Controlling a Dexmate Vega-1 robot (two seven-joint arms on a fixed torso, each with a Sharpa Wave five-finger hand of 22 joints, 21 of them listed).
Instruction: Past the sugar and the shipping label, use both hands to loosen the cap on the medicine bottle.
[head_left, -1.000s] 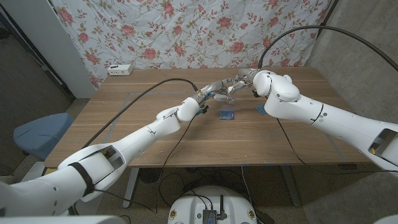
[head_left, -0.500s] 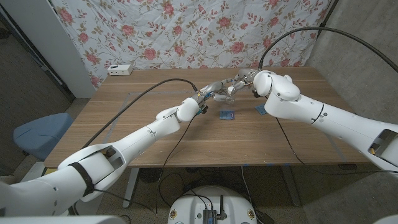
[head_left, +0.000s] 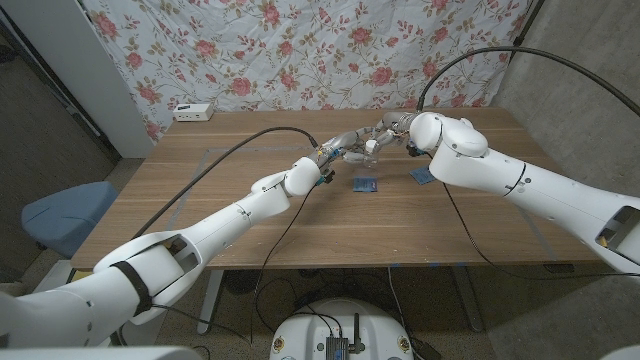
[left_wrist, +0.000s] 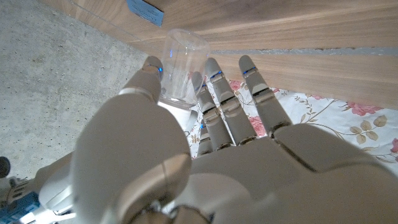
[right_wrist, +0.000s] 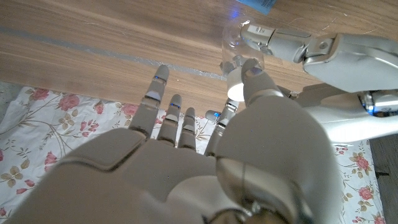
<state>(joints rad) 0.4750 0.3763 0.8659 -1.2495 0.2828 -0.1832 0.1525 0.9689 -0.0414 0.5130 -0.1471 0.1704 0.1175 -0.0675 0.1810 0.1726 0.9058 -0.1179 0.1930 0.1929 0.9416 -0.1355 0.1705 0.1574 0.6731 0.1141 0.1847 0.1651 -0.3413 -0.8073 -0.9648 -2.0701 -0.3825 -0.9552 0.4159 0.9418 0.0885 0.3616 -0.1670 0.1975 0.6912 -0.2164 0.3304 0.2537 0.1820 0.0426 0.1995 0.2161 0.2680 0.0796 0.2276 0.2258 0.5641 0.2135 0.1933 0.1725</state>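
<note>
At the tabletop's (head_left: 200, 215) far middle, the left hand (head_left: 345, 142) pinches the clear bottle (head_left: 371, 147) steady; the right hand (head_left: 392, 127) pinches its cap (right_wrist: 236, 70), other fingers spread, apparently to twist it.

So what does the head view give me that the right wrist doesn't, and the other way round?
The head view gives the layout: two blue packets on the table nearer the robot than the hands, and a power strip at the far left corner. The right wrist view gives the contact: the right hand seems to pinch the white cap, while the left hand grips the clear bottle. Both show the hands meeting at the bottle.
</note>
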